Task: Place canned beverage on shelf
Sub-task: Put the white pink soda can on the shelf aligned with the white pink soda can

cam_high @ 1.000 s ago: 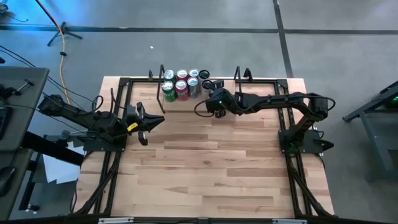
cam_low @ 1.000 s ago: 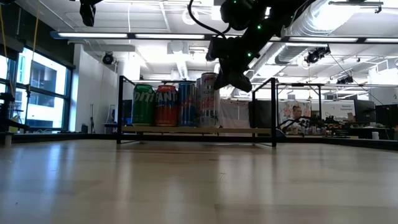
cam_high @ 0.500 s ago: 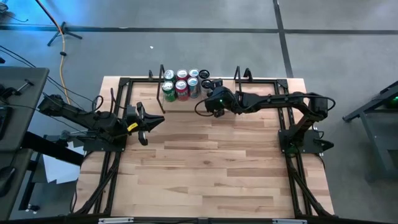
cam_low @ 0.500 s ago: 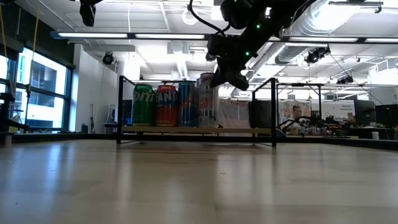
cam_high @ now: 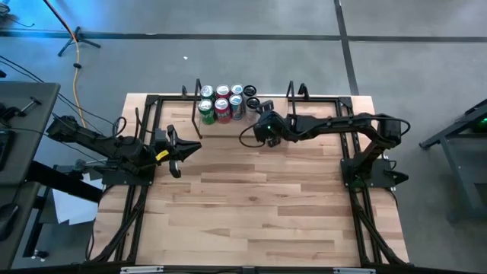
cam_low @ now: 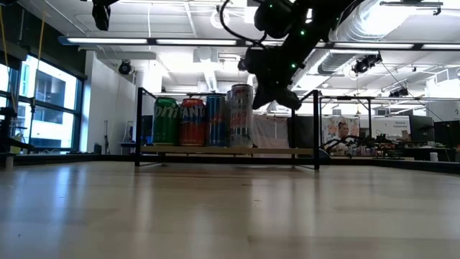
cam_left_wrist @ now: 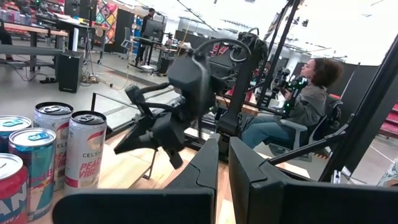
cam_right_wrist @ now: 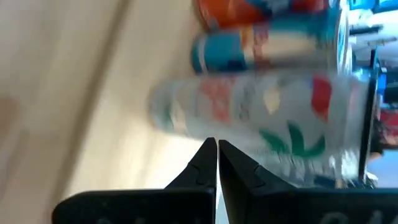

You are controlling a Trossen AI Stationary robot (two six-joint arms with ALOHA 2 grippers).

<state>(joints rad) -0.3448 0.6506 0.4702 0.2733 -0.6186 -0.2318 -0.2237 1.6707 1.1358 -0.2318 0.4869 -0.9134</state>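
Note:
The shelf (cam_low: 287,150) stands at the table's far edge, with several cans upright in a row on its board. The rightmost of them is a white can (cam_low: 241,115) (cam_left_wrist: 84,149) (cam_high: 253,103). It is blurred in the right wrist view (cam_right_wrist: 249,118). My right gripper (cam_low: 267,97) (cam_left_wrist: 121,148) (cam_right_wrist: 217,149) hovers shut just to the right of that can, above the board, slanting down toward it with a small gap between them. My left gripper (cam_high: 176,148) (cam_left_wrist: 222,165) waits shut and level over the table's left side.
The shelf's black wire uprights (cam_low: 316,129) (cam_low: 138,126) stand at either end of the board. The right one is close beside my right gripper. The board's right third is bare. Bare tabletop (cam_high: 259,198) lies in front. A person (cam_left_wrist: 305,106) sits beyond the table.
My right gripper has rolled a little, and its shut fingers have swung away from the white can toward the table's right and near side. The can stays upright on the shelf.

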